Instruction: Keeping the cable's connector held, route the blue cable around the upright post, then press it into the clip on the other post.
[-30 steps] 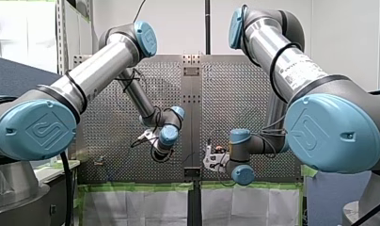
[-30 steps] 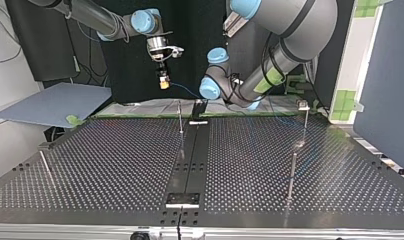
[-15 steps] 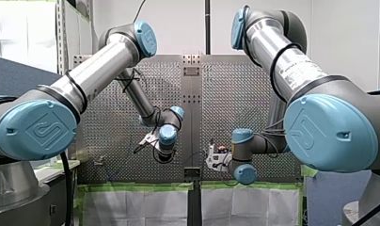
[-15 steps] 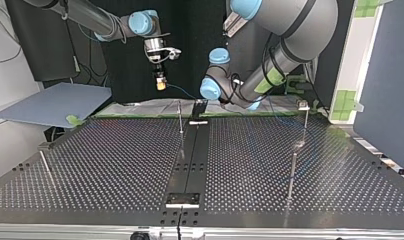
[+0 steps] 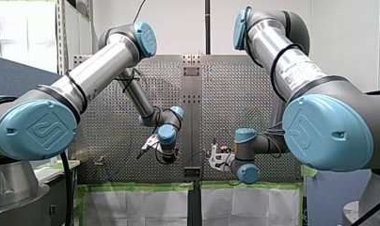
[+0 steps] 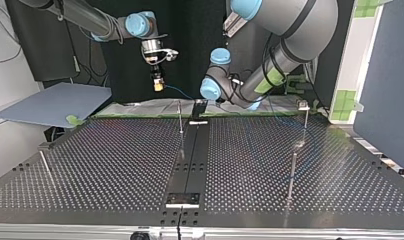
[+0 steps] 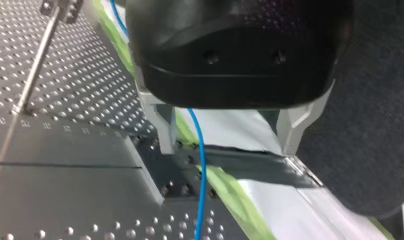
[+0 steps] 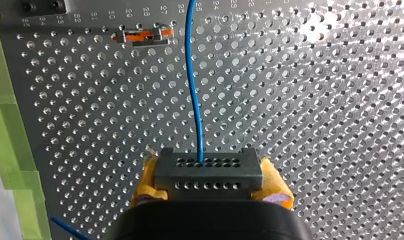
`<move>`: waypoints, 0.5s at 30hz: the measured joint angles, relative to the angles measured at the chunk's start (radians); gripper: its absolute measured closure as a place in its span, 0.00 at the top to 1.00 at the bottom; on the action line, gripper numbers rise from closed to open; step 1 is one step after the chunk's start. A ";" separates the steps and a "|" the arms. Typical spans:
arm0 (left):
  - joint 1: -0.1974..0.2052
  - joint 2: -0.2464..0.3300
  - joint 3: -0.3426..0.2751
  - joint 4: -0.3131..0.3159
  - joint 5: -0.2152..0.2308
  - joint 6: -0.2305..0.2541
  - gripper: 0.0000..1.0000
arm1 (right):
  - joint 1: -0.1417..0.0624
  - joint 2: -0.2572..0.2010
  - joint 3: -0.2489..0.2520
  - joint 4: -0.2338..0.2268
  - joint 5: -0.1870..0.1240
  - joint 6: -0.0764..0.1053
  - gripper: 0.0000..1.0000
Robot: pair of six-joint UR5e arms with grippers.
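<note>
My right gripper [image 8: 210, 186], with yellow pads, is shut on a grey connector block [image 8: 208, 166]. The blue cable [image 8: 192, 85] runs straight out of the block over the perforated table. In the top view this gripper [image 6: 158, 85] hangs in the air at the back left, and the cable [image 6: 177, 92] trails from it toward my left gripper [image 6: 200, 106]. In the left wrist view my left gripper [image 7: 229, 145] stands open just above the table's edge. The cable [image 7: 202, 165] passes loosely between its metal fingers [image 7: 165, 131].
Thin upright posts stand on the table: one [image 6: 180, 119] near the back middle, one with a clip on top [image 6: 304, 106] at the back right, another [image 6: 292, 172] at the right and one [image 6: 45, 167] at the left. An orange clip [image 8: 142, 36] lies ahead of my right gripper.
My right gripper has carried the connector toward the top view's left and slightly lower. My left wrist has shifted a little; its fingers stay open around the cable.
</note>
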 joint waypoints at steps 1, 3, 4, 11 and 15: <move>0.001 0.000 0.000 0.000 0.007 -0.007 1.00 | -0.002 0.000 0.000 0.000 -0.001 0.001 0.00; 0.002 0.000 0.000 0.000 0.025 -0.025 1.00 | -0.006 0.000 0.000 -0.002 -0.005 0.003 0.00; 0.003 0.000 0.000 0.001 0.032 -0.032 1.00 | -0.008 0.000 0.000 -0.002 -0.007 0.004 0.00; 0.008 0.000 0.000 0.017 0.093 -0.093 1.00 | -0.022 0.000 0.000 -0.003 -0.015 0.007 0.00; 0.014 0.000 0.000 0.038 0.127 -0.127 1.00 | -0.031 0.000 -0.002 -0.003 -0.025 0.007 0.00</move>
